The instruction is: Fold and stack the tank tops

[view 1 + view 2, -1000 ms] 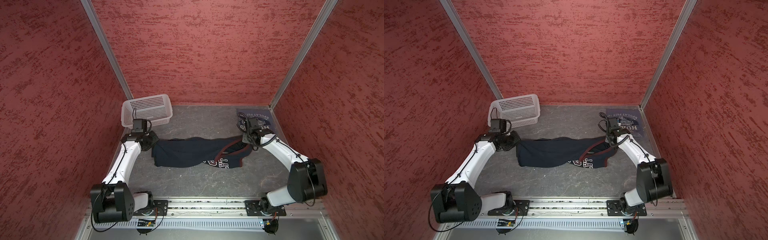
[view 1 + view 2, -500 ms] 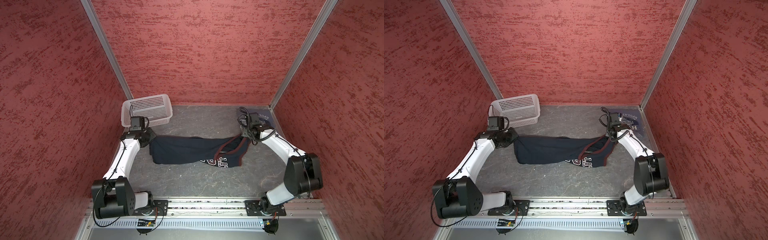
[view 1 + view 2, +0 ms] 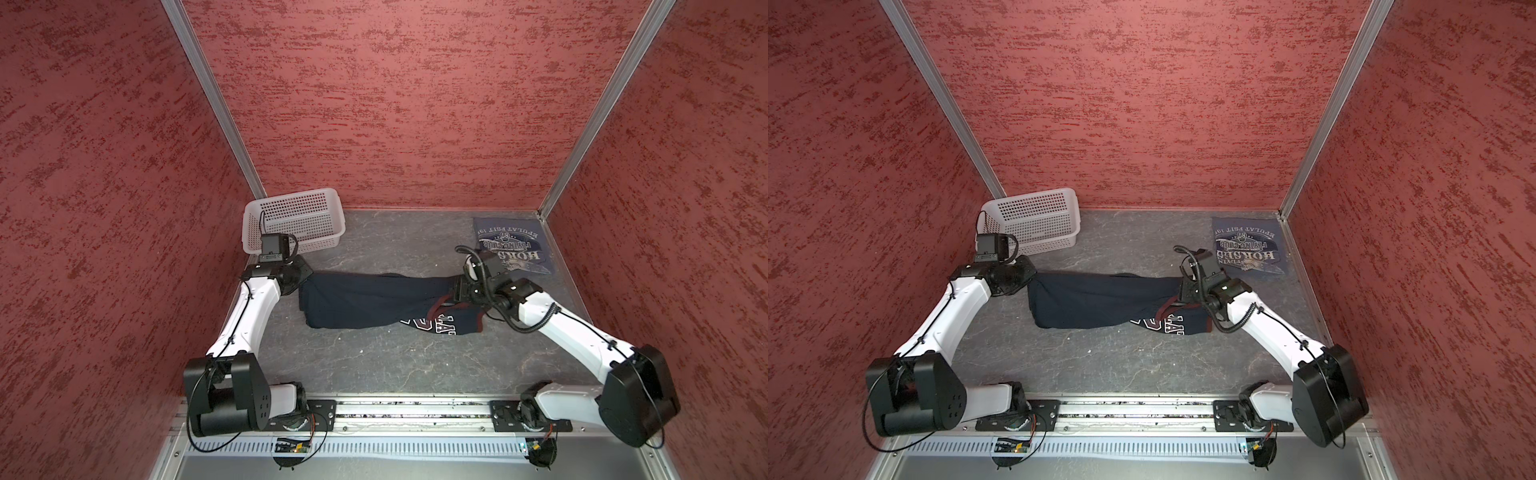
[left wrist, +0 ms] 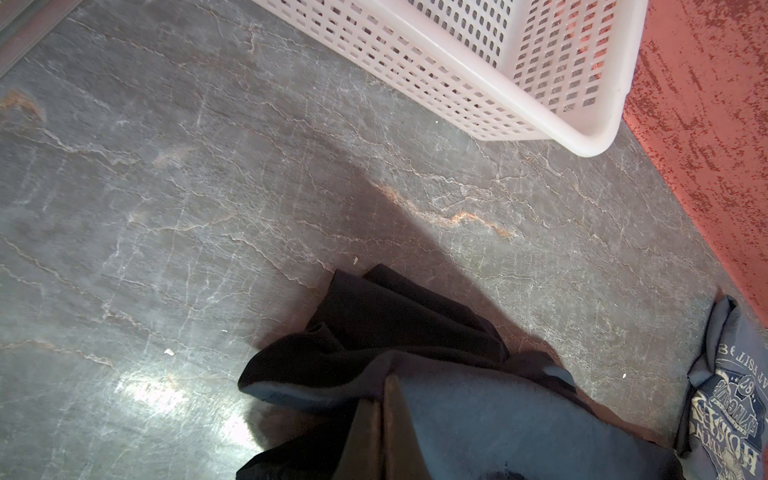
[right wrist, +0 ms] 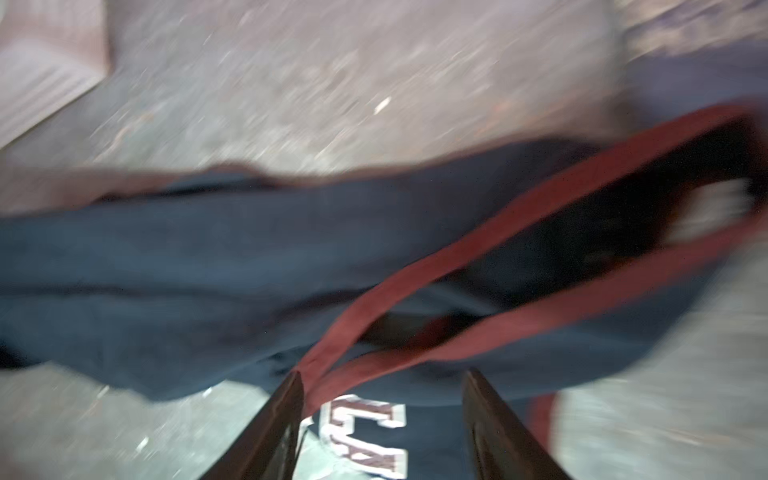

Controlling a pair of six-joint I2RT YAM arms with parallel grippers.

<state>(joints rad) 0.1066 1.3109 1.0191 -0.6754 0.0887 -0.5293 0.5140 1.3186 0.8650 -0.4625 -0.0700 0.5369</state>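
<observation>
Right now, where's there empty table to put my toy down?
Biggest bare patch: front strip of table between the navy tank top and the metal rail. A smaller one at the back, between the basket and the folded grey tank top. The middle is crowded.

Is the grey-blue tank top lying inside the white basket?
No, the grey-blue tank top lies flat on the table at the far right, apart from the basket.
</observation>
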